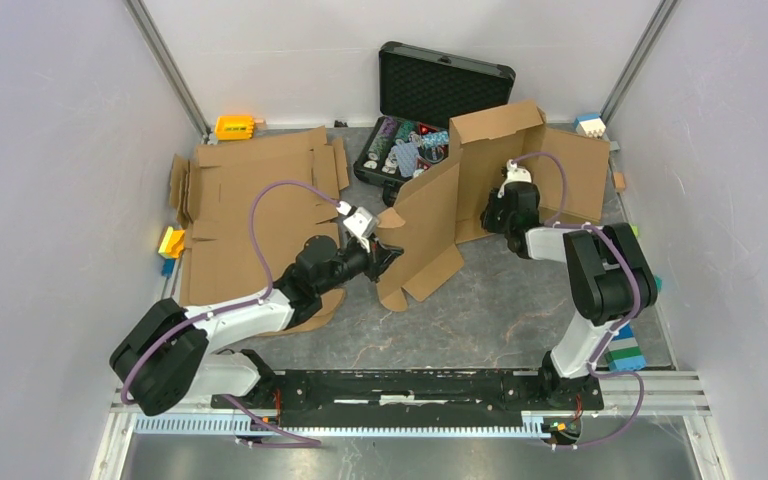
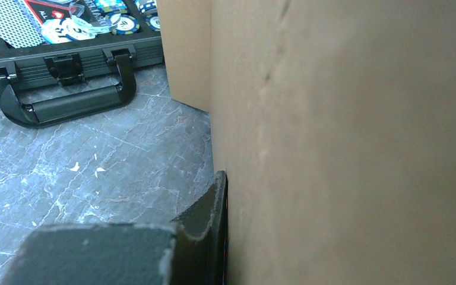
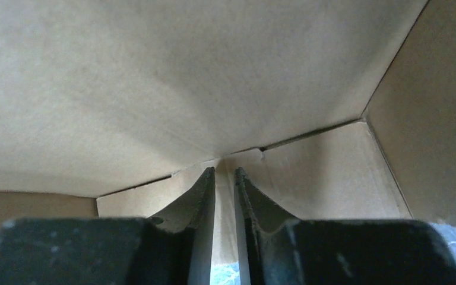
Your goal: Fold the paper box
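Wall-raising step in hand: the paper box (image 1: 480, 170) stands half-erected just near of the black case (image 1: 440, 80), left gripper (image 1: 388, 256) clamped on its left panel, right gripper (image 3: 224, 172) jaws narrow at an inner crease, grip undeterminable; next move requires squaring that wall.

Even, diffuse light filled the top view, with only faint shadows on the table (image 1: 480, 310). Both wrist views were dimmer (the paper box (image 2: 344, 142) loomed close, soft and unfocused).
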{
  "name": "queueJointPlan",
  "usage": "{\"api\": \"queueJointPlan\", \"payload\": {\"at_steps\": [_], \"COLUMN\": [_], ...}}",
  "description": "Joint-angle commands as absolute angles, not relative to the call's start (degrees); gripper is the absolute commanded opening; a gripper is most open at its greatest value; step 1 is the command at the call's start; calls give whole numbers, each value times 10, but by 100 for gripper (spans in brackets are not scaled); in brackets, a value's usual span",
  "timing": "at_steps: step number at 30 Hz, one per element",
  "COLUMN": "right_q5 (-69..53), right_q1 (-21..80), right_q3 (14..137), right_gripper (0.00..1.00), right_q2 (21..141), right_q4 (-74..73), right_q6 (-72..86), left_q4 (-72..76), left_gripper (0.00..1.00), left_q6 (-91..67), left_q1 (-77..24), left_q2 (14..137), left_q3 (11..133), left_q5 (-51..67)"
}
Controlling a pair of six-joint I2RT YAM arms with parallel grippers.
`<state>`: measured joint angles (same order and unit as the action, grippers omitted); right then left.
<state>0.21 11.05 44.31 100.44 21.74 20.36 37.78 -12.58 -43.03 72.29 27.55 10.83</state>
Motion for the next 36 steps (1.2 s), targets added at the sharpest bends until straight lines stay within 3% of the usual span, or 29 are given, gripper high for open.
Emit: {"api": "queueJointPlan", "payload": {"at_steps": [1, 8, 13, 18, 27, 31, 36], "right_q5": [21, 35, 7, -40, 13, 48, 53], "right_q1": [114, 114, 114, 114, 107, 100, 99], "right_q3": [471, 456, 429, 411, 396, 383, 374], "right_gripper": [18, 0, 0, 19, 49, 55, 52], "right_q2": [1036, 1061, 1042, 961, 778, 713, 679], "right_q4": [157, 142, 183, 209, 123, 90, 66], "right_q6": [209, 220, 236, 238, 178, 162, 143], "left_q4": [354, 341, 327, 303, 196, 132, 71], "left_gripper": [13, 13, 14, 15, 12, 5, 2], "left_q6": [-135, -131, -130, -135, -134, -141, -143], "left_q1": [-442, -464, -475, -476, -476, -476, -476], "left_q2": [733, 729, 722, 708, 647, 606, 552], "left_q3": [293, 299, 304, 311, 341, 359, 366], "left_q5": [105, 83, 67, 47, 8, 2, -28]}}
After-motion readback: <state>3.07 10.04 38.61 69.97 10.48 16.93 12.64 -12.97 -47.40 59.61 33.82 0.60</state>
